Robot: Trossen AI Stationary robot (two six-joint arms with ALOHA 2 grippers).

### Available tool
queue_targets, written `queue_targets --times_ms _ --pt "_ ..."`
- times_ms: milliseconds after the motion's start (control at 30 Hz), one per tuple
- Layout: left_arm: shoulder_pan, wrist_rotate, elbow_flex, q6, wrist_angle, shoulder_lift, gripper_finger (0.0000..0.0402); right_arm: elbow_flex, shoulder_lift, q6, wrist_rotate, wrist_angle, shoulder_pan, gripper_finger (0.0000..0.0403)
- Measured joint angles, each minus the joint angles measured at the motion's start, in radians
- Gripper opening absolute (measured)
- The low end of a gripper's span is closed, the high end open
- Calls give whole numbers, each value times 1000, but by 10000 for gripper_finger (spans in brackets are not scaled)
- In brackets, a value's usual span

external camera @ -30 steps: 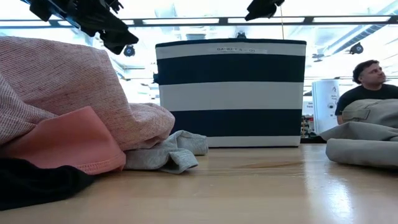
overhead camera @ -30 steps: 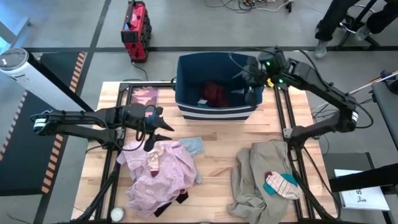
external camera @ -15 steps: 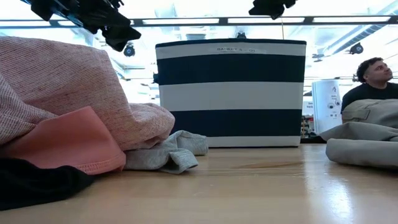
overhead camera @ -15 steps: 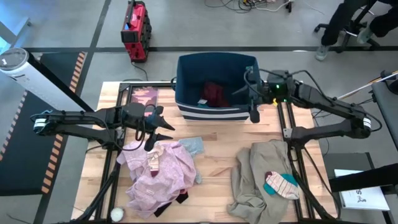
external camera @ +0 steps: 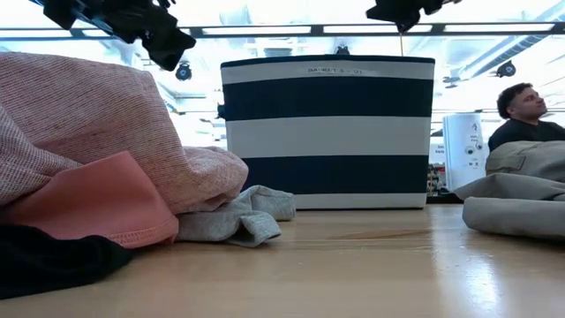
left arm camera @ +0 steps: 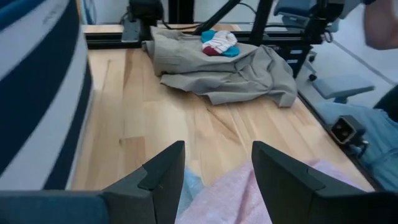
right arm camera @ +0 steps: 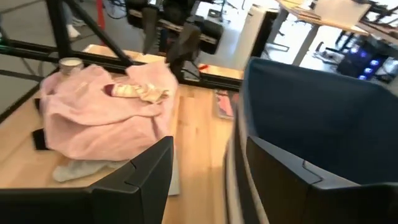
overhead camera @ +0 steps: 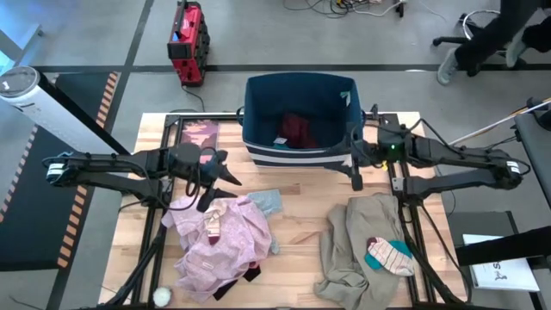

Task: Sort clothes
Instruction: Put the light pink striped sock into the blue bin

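Two heaps of clothes lie on the wooden desk [overhead camera: 301, 194], and one garment already sits in the bin. In the high view the navy bin [overhead camera: 258, 142], its soft walls banded in white, stands at twelve o'clock of the desk with a maroon piece [overhead camera: 297, 129] crumpled on its floor, which suggests the sorting has begun. At seven o'clock is the pale pink shirt [overhead camera: 228, 241], a loose, finely woven mound with a black piece [overhead camera: 250, 275] poking out beneath it and a light blue-grey piece [overhead camera: 269, 202] wrinkled at its upper edge. At five o'clock the khaki-beige garment [overhead camera: 353, 245] lies in heavy folds, with the striped teal-white sock [overhead camera: 389, 256] resting on top.

The left hand [overhead camera: 222, 179] hovers just above the upper edge of the pink heap, its fingers partly open and holding nothing; I judge it is placed there to come down on that pile. The right hand [overhead camera: 355, 168] hangs beside the bin's right front corner, above bare wood between the bin and the khaki heap, fingers parted and empty, probably on its way toward that heap.

A flat pink-printed book [overhead camera: 199, 133] lies at eleven o'clock, apart from the garments.
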Motion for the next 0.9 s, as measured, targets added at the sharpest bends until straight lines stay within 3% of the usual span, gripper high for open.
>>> queue_targets --times_ms 400,567,733,900 --pt "-53 -1 0 -33 -10 0 178 -100 -45 29 27 42 152 193" --pt "-77 -23 0 -49 -20 0 191 -105 -44 59 103 39 235 204" --pt "-89 -82 0 -81 -120 0 208 -128 -44 114 109 37 325 217" --pt "-91 -133 0 -134 -220 0 219 -147 -43 162 220 32 414 227"
